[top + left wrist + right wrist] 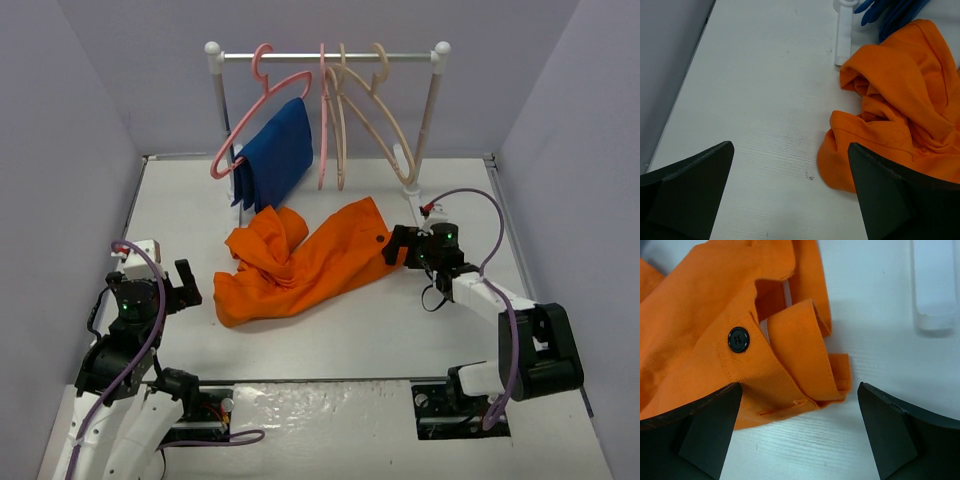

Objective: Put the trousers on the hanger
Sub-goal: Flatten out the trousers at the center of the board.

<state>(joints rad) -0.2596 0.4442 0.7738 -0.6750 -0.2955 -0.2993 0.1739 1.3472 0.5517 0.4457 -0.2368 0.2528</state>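
Orange trousers crumpled on table — right gripper spread wide near black button, gripping nothing; left gripper released, beside other end.

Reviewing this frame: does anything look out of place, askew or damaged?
The trousers lie crumpled on the table, one end bunched into a wad, and the waistband is curled over beside its button. The cream hanger hangs bare on the rail. Nothing looks spilled or damaged.
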